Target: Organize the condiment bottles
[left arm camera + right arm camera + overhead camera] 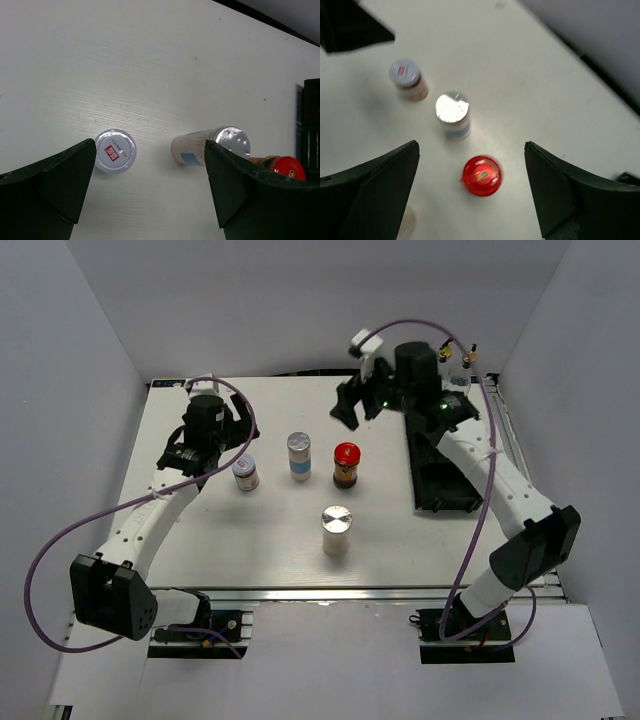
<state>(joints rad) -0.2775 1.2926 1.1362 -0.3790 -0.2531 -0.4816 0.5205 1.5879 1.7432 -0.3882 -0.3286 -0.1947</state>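
Observation:
Four condiment bottles stand on the white table: a small red-and-white-lidded jar (246, 472), a blue-labelled shaker (299, 455), a red-lidded dark jar (346, 464) and a silver-capped white shaker (337, 530). Two glass bottles with gold pourer tops (447, 349) (470, 359) stand at the back right, partly hidden by the right arm. My left gripper (207, 452) is open and empty, just left of the small jar (115, 150); the shaker (210, 146) is by its right finger. My right gripper (355, 410) is open, above the red lid (481, 175).
A black compartment tray (440, 475) lies along the right side of the table, under the right arm; its edge shows in the left wrist view (311, 125). White walls close the back and both sides.

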